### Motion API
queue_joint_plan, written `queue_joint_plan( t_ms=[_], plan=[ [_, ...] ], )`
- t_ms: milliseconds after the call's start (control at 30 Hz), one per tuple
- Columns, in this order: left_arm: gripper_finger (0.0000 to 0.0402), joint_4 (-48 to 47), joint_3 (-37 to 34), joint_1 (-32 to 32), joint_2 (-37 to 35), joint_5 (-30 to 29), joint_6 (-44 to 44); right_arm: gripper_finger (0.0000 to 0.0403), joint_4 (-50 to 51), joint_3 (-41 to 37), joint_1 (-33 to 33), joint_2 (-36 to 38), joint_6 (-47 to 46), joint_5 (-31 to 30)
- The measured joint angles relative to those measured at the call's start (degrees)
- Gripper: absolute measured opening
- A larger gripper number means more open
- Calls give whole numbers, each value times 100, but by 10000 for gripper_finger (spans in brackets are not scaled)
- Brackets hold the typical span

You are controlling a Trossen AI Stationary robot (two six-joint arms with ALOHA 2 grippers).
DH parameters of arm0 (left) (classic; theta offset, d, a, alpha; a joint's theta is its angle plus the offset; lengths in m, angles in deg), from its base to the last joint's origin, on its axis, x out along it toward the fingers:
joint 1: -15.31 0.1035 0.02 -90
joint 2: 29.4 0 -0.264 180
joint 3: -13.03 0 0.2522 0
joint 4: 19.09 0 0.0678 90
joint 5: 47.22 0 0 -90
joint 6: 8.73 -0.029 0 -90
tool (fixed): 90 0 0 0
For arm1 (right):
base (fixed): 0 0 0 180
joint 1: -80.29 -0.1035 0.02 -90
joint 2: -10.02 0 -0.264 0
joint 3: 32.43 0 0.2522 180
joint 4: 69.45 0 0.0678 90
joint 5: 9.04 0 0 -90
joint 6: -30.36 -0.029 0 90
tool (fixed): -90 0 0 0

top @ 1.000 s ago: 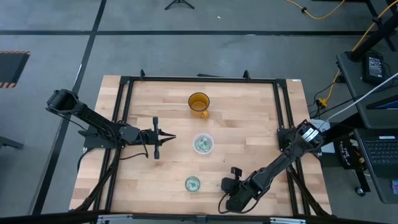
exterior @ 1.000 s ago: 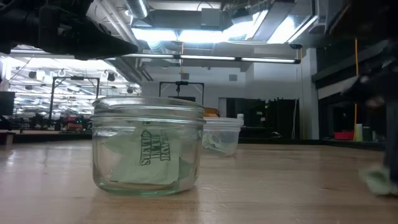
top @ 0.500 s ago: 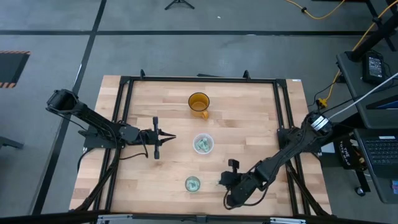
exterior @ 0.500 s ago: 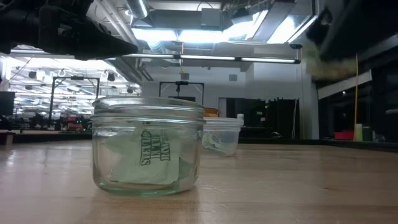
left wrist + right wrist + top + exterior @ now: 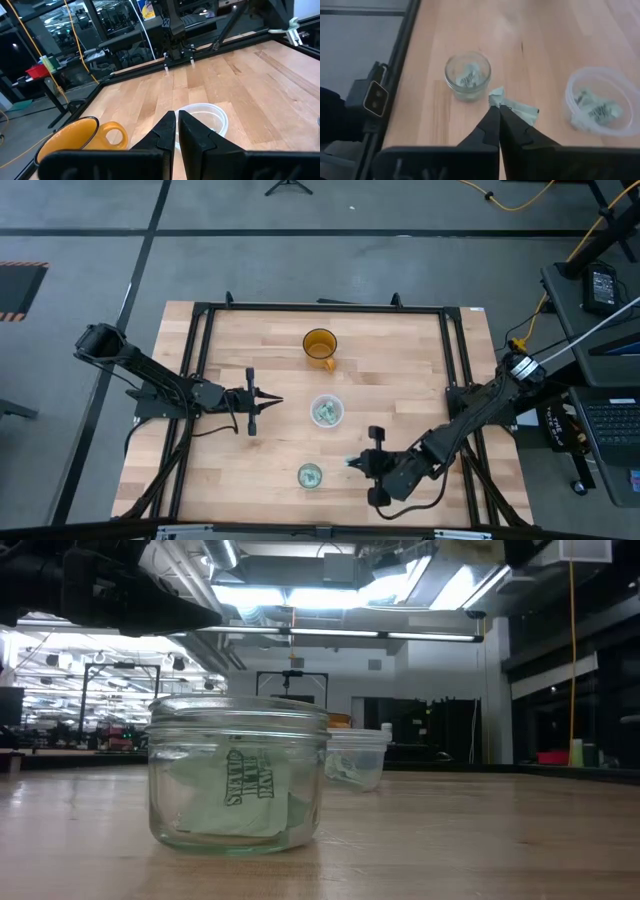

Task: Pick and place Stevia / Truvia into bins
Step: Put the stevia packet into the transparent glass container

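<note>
The left gripper (image 5: 272,401) waits at the table's left-centre, its fingers pressed together on nothing, pointing toward the wide clear tub (image 5: 326,411); it has no part in this step and is best left parked. Next across, the small glass jar (image 5: 310,475) sits near the front edge with at least 1 Stevia sachet inside, its printing readable through the glass in the low view (image 5: 243,778), and the tub behind it holds a few more crumpled sachets (image 5: 596,109). The orange cup (image 5: 320,346) at the back is no bin and should be ignored. To the right of the jar, the right gripper (image 5: 353,464) hangs above the wood with its fingers clamped on 1 green-and-white sachet (image 5: 515,107), pinched by a corner so that most of the paper juts out past the fingertips. Judging by that, the step in hand is the carry to a bin, and the jar is the nearer one. To do it well, bring the dangling end, not just the fingertips, over the middle of the mouth, come down close to the rim without touching the glass, and only then part the fingers, since a flat packet released high could drift or catch on the edge. No loose sachets show on the table (image 5: 400,380).
</note>
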Motion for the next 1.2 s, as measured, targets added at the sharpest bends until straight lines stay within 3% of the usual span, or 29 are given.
queue_joint_plan(
  t_ms=[333,633,933,1200],
  plan=[
    [17,22,0,0,0,101,117,0,-1020,6,40,-46,613,-62],
    [17,20,1,-2,-1,157,92,0,-1176,4,213,-297,751,-183],
    [17,-28,0,-2,-2,155,289,0,-2116,9,596,-546,1830,945],
    [17,-235,0,-11,1,153,307,0,-1837,515,993,-1132,1871,2003]
  ],
)
